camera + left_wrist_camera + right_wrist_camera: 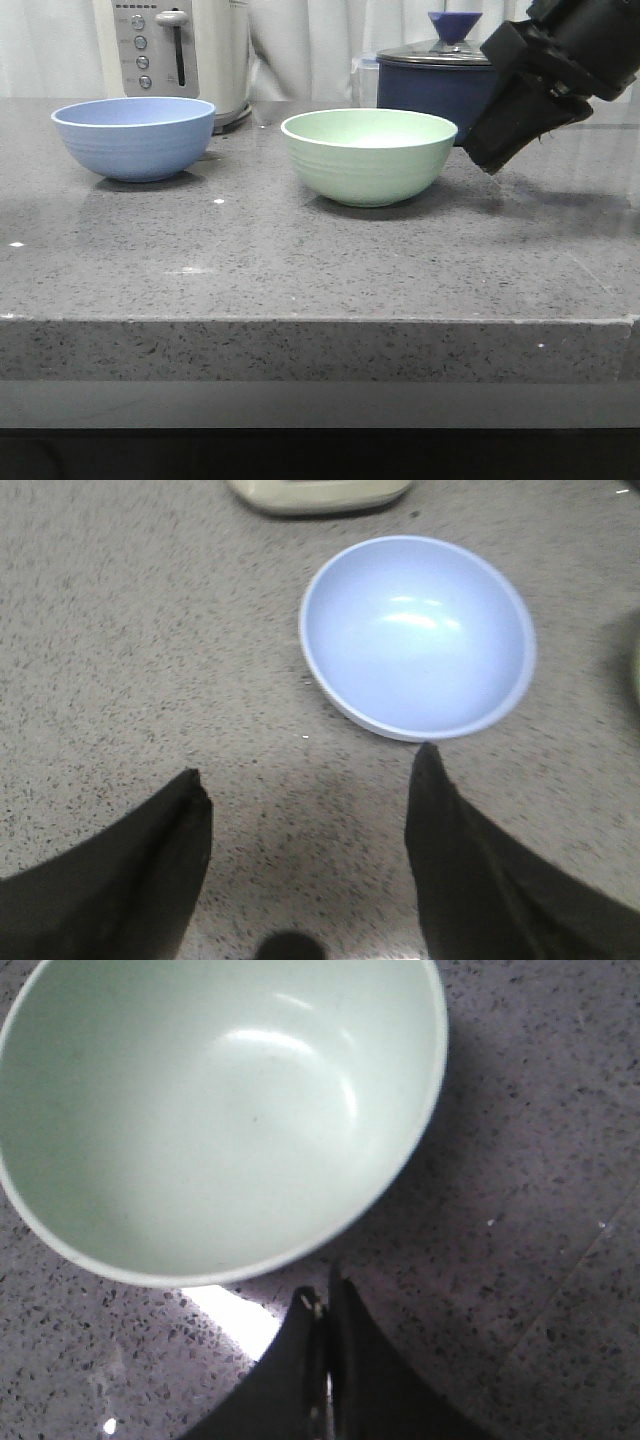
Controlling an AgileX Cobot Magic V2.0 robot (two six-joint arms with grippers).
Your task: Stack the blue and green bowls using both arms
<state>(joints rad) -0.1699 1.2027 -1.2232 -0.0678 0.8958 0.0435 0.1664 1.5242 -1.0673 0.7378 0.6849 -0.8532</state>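
Observation:
The blue bowl stands upright at the left of the counter, and the larger green bowl stands apart from it near the middle. Both are empty. My left gripper is open above bare counter, short of the blue bowl; one fingertip lies close to its rim. It is out of the front view. My right gripper is shut on nothing, hovering just outside the green bowl's rim. In the front view the right gripper hangs tilted at the green bowl's right side.
A dark navy lidded saucepan stands behind the green bowl, close to the right arm. A cream toaster stands behind the blue bowl, and its base shows in the left wrist view. The grey stone counter's front edge runs across the front view.

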